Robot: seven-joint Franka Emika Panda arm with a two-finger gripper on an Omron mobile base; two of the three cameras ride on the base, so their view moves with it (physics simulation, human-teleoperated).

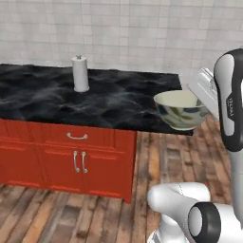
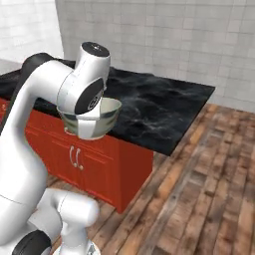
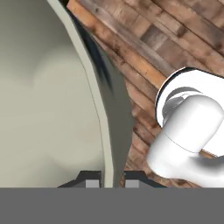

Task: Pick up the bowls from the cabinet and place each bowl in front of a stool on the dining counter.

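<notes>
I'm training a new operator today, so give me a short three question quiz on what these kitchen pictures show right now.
1. True or false: the gripper is shut on the rim of the cream bowl.
2. What stands upright on the black counter? A) paper towel roll B) kettle C) stool
3. What is the floor made of?

Key: 1 true. 2 A. 3 wood planks.

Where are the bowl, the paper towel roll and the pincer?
bowl [image 1: 182, 115]: left base view, outer side wall with dark markings.
paper towel roll [image 1: 80, 74]: left base view, middle of the white roll.
pincer [image 3: 113, 183]: hand view, between the tips clamping the bowl's rim.
</notes>
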